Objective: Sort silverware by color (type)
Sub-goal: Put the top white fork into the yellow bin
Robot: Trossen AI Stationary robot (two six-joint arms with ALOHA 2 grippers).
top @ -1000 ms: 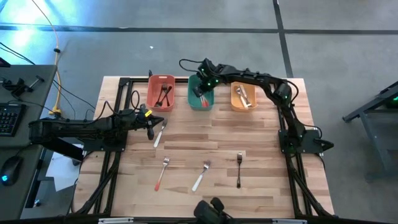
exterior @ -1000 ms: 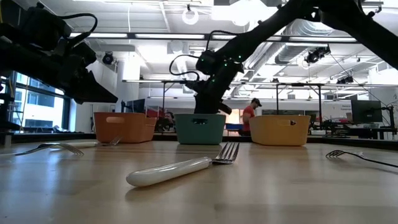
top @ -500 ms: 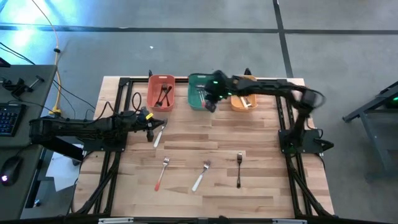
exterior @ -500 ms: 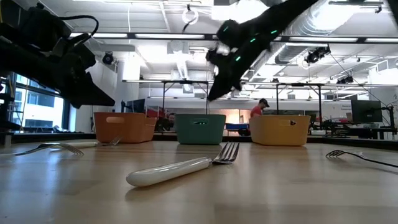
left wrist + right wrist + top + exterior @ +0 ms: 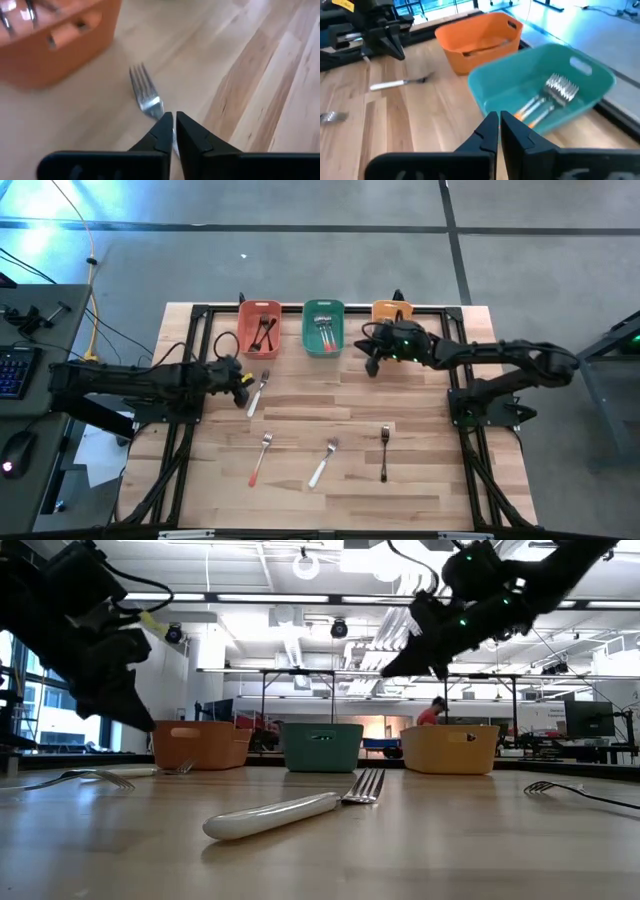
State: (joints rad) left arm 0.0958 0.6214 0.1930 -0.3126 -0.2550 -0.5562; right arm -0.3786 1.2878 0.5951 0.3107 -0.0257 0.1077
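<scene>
A white-handled fork (image 5: 257, 393) lies flat near the red bin (image 5: 260, 328). My left gripper (image 5: 243, 386) is shut and hovers just above the fork's neck (image 5: 159, 111); in the low view its tip (image 5: 148, 726) is off the table. My right gripper (image 5: 371, 366) is shut and empty, raised in front of the orange bin (image 5: 389, 310) and to the right of the green bin (image 5: 323, 328). Red-handled forks (image 5: 540, 107) lie in the green bin, and black-handled pieces (image 5: 264, 332) lie in the red bin.
Three more forks lie flat on the near half of the table: a red-handled one (image 5: 260, 458), a white-handled one (image 5: 323, 465) and a black-handled one (image 5: 384, 452). The three bins stand in a row along the far edge. Bare wood lies between the bins and these forks.
My right gripper has pulled out of the green bin, swung toward the table's right edge and risen, and now hangs in front of the orange bin. Red-handled forks now show uncovered in the green bin. My left gripper has tipped further downward over the white-handled fork.
</scene>
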